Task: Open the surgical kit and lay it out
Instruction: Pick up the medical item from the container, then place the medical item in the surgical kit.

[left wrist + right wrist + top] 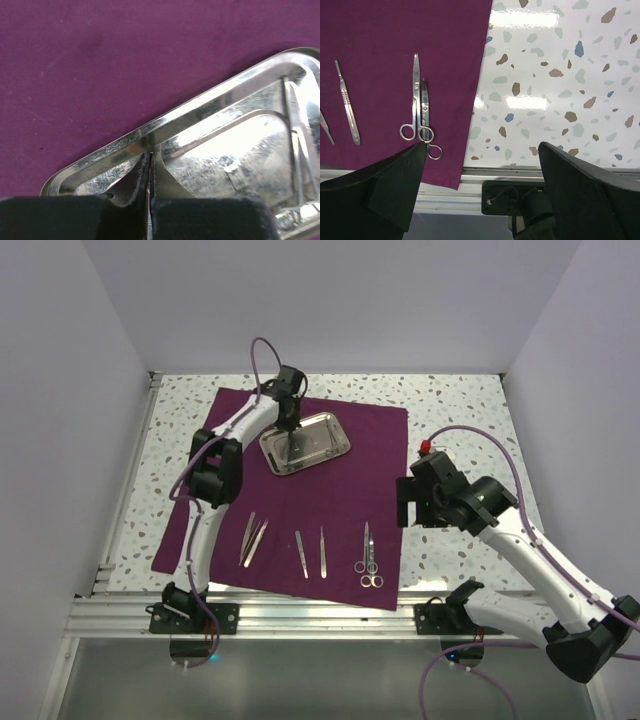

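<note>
The dark purple cloth wrap [370, 455] lies spread flat on the table. The shiny steel tray [322, 440] sits on its far part. My left gripper [289, 423] is down inside the tray by its rim [200, 105]. Its fingers [170, 180] are pressed together on a thin silver sliver, seemingly a slim instrument. Tweezers [252, 538], two more slim tools [311, 553] and two scissors [369, 557] lie in a row on the cloth's near part. My right gripper [408, 502] is open and empty above the cloth's right edge. The scissors [418, 107] show to its left.
Speckled tabletop [470, 425] lies bare to the right of the cloth. A metal rail [330, 612] runs along the near edge with the arm mounts. White walls enclose the left, far and right sides.
</note>
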